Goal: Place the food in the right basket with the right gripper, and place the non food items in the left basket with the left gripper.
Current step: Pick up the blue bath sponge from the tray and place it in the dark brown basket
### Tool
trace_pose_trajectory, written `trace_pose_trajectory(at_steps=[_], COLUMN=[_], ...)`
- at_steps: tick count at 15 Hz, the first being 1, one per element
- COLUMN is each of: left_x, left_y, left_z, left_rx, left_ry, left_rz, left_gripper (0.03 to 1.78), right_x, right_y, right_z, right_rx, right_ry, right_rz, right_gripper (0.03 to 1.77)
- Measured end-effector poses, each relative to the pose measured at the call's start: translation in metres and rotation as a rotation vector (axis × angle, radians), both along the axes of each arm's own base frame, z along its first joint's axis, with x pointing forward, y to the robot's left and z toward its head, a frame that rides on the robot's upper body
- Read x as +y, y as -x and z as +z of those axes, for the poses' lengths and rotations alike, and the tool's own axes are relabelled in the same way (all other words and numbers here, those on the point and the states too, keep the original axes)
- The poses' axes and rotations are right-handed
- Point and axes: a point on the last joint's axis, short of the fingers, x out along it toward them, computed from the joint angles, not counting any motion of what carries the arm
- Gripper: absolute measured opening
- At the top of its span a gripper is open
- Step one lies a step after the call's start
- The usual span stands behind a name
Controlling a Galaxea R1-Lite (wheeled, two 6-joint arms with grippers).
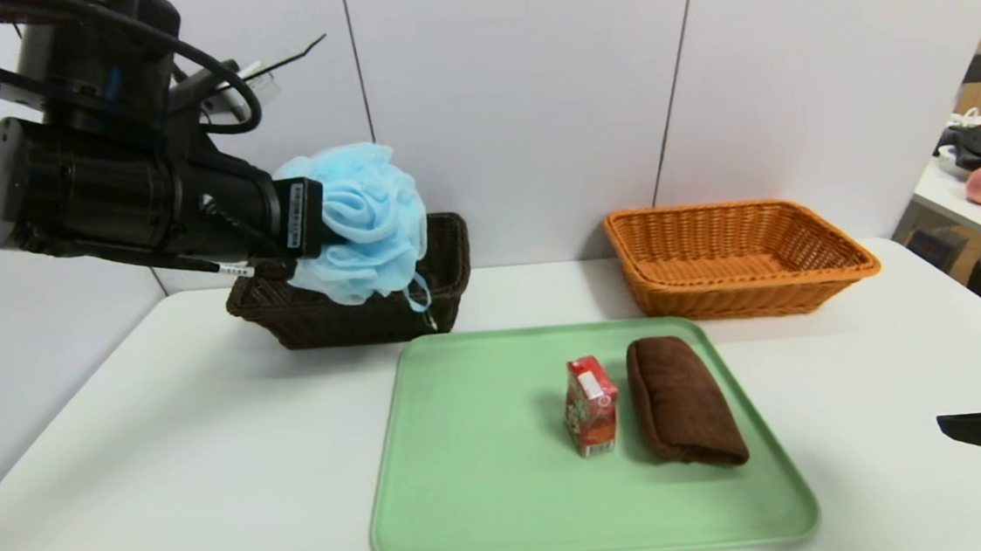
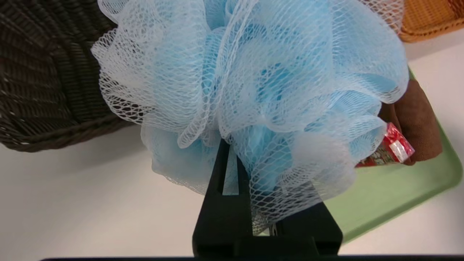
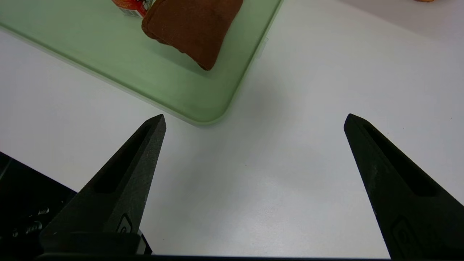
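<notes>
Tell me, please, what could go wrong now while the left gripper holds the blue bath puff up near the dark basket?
1. The left gripper pinches only some mesh of the bath puff, so it might slip out before it is over the dark basket.
2. Its ribbon loop hangs low by the basket's rim and may snag there.
3. The puff fills the left wrist view, so aiming the drop could be hard.

Head cam high, looking down the table (image 1: 165, 476). Wrist cams close, angled down; all three share the green tray (image 1: 472, 487).
</notes>
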Motion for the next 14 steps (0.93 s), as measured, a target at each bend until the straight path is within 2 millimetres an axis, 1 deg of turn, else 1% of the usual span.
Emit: trace_pose_trajectory(at_steps=[2,3,8,11,14], left_x=[0.008,0.011,0.025,0.026,0.025], left_y=[-0.015,-0.025,-0.079,-0.104,-0.124], left_z=[0.002,-0.001,-0.028,-0.042,-0.065], left_rx=[-0.052,-0.065,-0.053,-0.028,0.024], left_ry=[0.000,0.000,-0.044,-0.048,-0.053], left_rz=[0.033,0.050,0.119,0.139,0.131], left_gripper=[0.18,0.18,0.18,0.17,0.17], right_x=[0.000,0.000,0.000,0.000,0.000], right_y=[0.001,0.002,0.003,0.004,0.004], right_z=[-0.001,-0.002,-0.007,-0.010,-0.013], right_rx=[0.001,0.004,0.023,0.035,0.045], right_ry=[-0.001,-0.001,-0.006,-0.005,-0.005], right_rz=[-0.001,-0.001,-0.005,-0.005,-0.005], right_gripper=[1.70,1.70,1.70,1.70,1.70])
